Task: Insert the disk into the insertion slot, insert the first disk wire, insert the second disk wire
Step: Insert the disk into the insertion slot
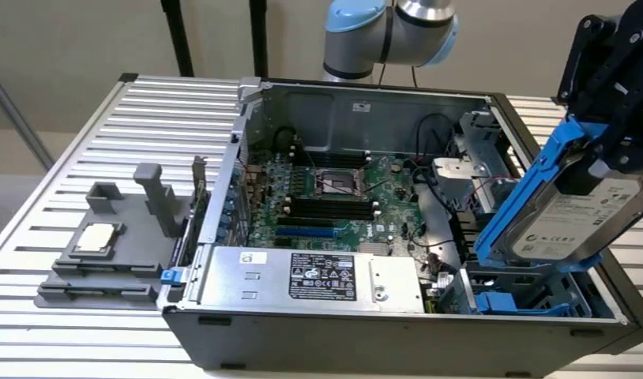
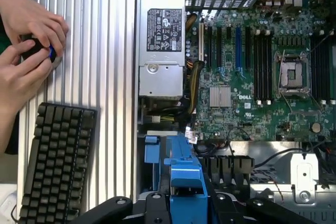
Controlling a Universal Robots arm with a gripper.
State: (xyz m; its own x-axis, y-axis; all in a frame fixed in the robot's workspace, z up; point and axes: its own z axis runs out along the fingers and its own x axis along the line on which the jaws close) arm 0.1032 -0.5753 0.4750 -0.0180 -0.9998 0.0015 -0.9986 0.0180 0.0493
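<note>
My gripper (image 1: 604, 138) hangs at the exterior view's right, shut on the disk (image 1: 583, 217). The disk is a silver-grey drive with a white label in a bright blue carrier frame (image 1: 522, 197), held tilted on edge in the air. Below it, in the near right corner of the open computer case (image 1: 406, 332), lies the insertion slot (image 1: 522, 304), a grey cage with blue rails. In the wrist view the carrier's blue edge (image 2: 185, 179) stands between my black fingers (image 2: 152, 205), above a blue tab of the slot (image 2: 151, 149). The disk is above the slot, not in it.
A silver power supply with a black label (image 1: 311, 276) (image 2: 161, 51) sits beside the slot, and the motherboard (image 1: 332, 197) lies behind it. A grey fixture (image 1: 100, 253) rests on the slatted table. A keyboard (image 2: 55, 161) and a person's hands (image 2: 26, 51) are beside the case.
</note>
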